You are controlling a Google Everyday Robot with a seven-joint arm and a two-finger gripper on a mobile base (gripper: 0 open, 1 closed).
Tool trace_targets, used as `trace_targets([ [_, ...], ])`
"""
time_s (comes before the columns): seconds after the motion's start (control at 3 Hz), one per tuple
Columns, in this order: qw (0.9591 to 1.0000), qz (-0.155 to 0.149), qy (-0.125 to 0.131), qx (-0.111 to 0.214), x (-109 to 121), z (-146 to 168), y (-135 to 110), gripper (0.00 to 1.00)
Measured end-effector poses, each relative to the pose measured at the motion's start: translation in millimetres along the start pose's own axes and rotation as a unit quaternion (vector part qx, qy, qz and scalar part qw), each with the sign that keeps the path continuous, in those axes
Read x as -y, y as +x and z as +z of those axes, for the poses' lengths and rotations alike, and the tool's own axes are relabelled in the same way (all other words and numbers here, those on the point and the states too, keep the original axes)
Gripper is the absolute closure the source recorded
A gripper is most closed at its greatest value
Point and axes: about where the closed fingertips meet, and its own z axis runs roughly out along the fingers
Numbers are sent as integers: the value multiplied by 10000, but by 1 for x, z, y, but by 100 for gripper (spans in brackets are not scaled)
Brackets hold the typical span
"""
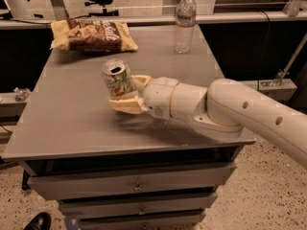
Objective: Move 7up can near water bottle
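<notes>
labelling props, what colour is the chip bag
Chip bag is yellow and brown, camera view; the tool mid-frame grips the 7up can.

Above the grey table (72,114), the cream gripper (126,91) clasps the white-and-green 7up can (116,78); the water bottle (184,25) is clear and white-capped.
</notes>
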Motion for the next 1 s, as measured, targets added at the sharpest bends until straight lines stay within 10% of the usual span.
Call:
trace_targets([
  [1.0,9819,38,1894,29,197,-115,35,100],
])
